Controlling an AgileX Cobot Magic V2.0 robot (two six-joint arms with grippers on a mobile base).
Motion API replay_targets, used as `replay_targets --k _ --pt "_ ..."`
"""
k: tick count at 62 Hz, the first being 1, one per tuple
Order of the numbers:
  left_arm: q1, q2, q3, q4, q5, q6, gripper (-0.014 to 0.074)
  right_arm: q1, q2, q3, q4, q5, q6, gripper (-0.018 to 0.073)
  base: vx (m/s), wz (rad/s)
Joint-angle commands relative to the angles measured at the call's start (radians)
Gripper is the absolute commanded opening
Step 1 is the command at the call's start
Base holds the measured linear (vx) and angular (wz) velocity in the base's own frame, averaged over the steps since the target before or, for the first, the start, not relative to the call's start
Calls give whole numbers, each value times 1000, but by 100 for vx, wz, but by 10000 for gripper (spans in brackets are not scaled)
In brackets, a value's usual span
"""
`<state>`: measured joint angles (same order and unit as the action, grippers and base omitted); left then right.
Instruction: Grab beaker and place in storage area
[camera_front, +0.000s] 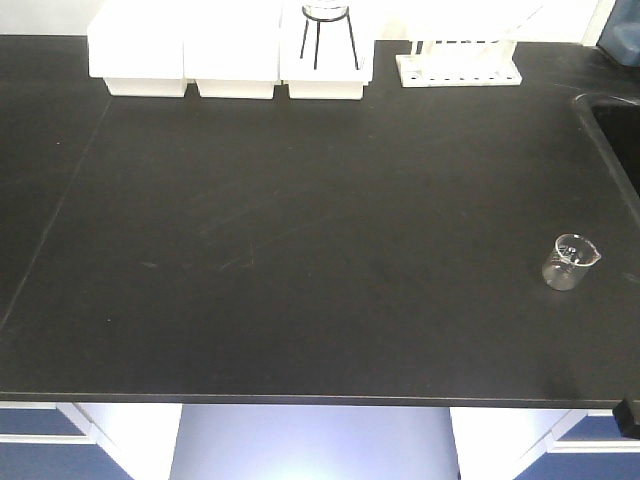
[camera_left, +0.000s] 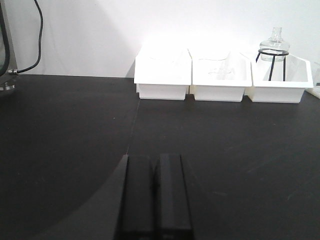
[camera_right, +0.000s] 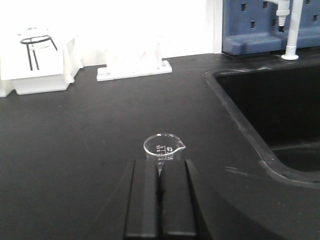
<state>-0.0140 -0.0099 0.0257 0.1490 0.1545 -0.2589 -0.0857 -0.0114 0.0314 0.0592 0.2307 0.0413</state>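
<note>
Right pincer (camera_right: 160, 170), jaws pressed together and empty, sits in front of the upright glass beaker (camera_right: 163, 148) on the desk (camera_right: 75, 150), near the sink (camera_right: 280, 110). Judged step: approach. Next: spread jaws, straddle the beaker. Left pincer (camera_left: 154, 162) likewise closed, empty.

the black bench (camera_front: 300, 250) is carrying a small clear beaker (camera_front: 571, 261), standing upright near its right front edge. three white bins (camera_front: 230, 60) are sitting side by side along the back, a white rack (camera_front: 460, 65) resting just right of them.

A lab: black bench (camera_front: 300, 250), beaker (camera_front: 570, 262), tripod stand (camera_front: 329, 40).
</note>
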Motion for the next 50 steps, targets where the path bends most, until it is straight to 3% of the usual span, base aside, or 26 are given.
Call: replay_targets --k 1,34,42,50 --pt "-8 -17 22 -6 -87 -6 -8 7 -11 8 -6 -78 0 0 0 0" --pt "-8 -17 22 -6 -87 -6 -8 7 -11 8 -6 -100 -1 0 0 0" --pt "-8 -17 22 -6 -87 -6 -8 7 -11 8 -6 -198 -1 0 0 0" --pt "-8 -17 22 -6 -87 -6 -8 7 -11 -4 -19 -408 -27 0 0 0"
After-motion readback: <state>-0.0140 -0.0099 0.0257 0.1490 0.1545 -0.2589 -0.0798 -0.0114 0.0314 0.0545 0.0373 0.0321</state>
